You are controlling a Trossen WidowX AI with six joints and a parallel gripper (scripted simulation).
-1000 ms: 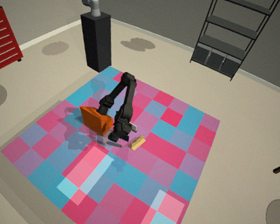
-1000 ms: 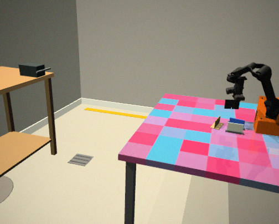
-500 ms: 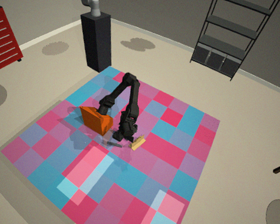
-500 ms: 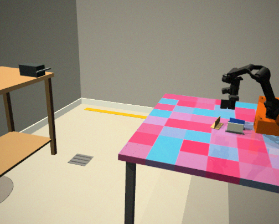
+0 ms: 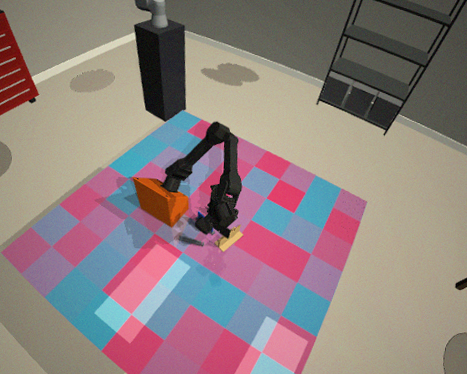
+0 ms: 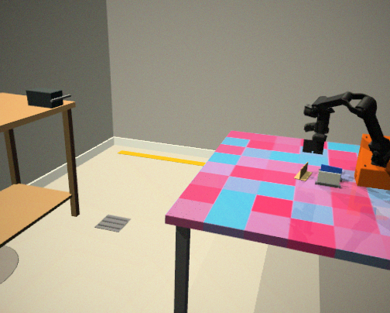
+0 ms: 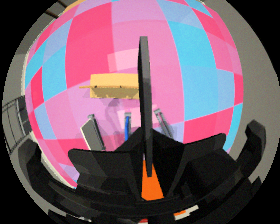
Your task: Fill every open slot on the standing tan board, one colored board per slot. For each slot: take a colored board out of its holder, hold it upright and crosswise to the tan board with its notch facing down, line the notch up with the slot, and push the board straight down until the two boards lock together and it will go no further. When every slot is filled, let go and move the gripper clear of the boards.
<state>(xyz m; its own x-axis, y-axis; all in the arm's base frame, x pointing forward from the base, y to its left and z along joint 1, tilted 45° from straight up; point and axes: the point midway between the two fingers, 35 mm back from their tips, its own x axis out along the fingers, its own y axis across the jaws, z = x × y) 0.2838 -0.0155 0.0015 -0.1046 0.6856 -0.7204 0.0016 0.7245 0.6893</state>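
Clearly, the gripper is nearly closed, its fingers pinched on 1 black board. That board hangs upright below the gripper, with a small notch in its bottom edge in the exterior view, and it is apart from the patchwork tabletop. From above, the wrist of the arm hides much of the grasp, so I cannot tell the board's outline there.

The tan board stands on its flat tan foot on the tabletop, well apart from the orange base of the arm. The black board is not touching it. No colored board sits across the tan board; its slots are too small to count with confidence.

Between the tan board and the orange base, 2 more boards stand upright in holders: a pale gray board and a blue board. The blue one is behind the pale one in the exterior view. In the wrist view, another slim gray holder lies to the other side of the blue board, and the black board's edge crosses the picture between them.
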